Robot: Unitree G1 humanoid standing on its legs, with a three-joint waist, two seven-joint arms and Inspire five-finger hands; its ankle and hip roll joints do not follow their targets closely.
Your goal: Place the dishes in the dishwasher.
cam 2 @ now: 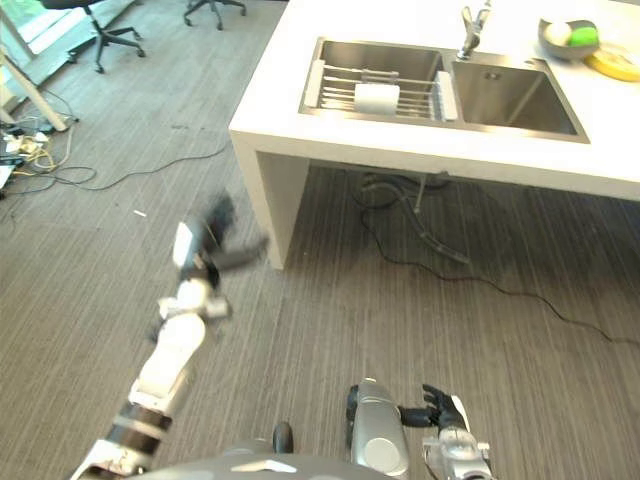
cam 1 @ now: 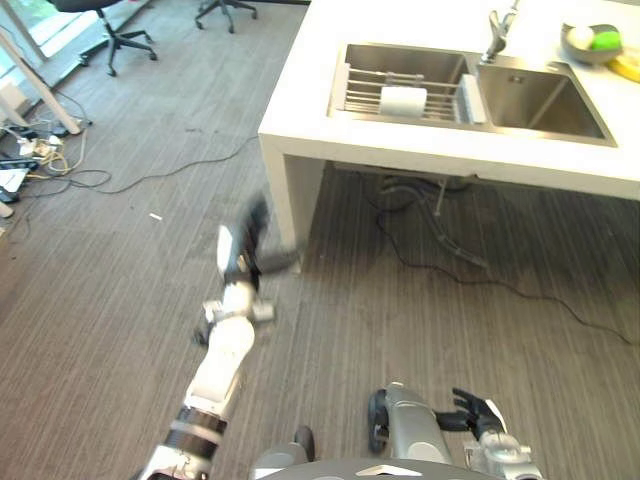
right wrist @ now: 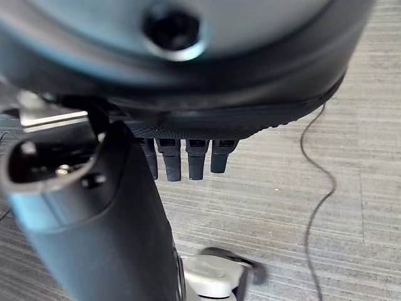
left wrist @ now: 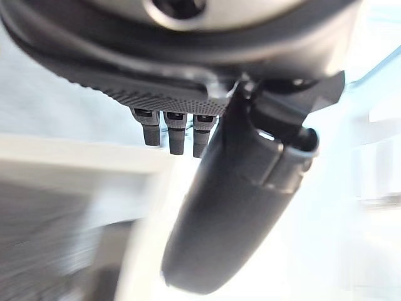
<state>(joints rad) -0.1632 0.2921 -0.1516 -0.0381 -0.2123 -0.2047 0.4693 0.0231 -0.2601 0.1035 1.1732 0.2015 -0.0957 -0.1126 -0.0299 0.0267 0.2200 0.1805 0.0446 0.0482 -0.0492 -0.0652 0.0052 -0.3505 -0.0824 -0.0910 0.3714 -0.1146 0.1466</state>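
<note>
Dishes here come down to one white cup (cam 1: 404, 100) lying on its side on a wire rack (cam 1: 352, 88) in the left basin of the sink (cam 1: 545, 102), well beyond and above both hands. I can see no dishwasher from this spot, so where the cup must end up is anyone's guess.

The left hand (cam 1: 251, 243) is raised in front of the robot, out over the floor (cam 1: 120, 290), near the white leg of the tabletop (cam 1: 420, 25) and below its edge. Its fingers (left wrist: 169, 130) look fairly straight with the thumb standing apart, and it holds nothing. It is blurred, so I would not swear to more. The right hand (cam 1: 478, 415) hangs low by the robot's side, far from the sink, fingers (right wrist: 188, 164) loosely extended over bare floor, also empty.

Beyond the cup, further along the tabletop from either hand, sit a faucet (cam 1: 497, 36) and a grey bowl (cam 1: 590, 45) with a white and a green ball in it, plus something yellow beside it.

As I judge it, the reach has barely begun. The risks: the left hand is close to the tabletop's leg and could clip its edge on the way up; the cup lies loose on wires and could roll or slip through a poor pinch; dark cables (cam 1: 470, 262) trail across the floor under the tabletop, a snag for any step forward.
</note>
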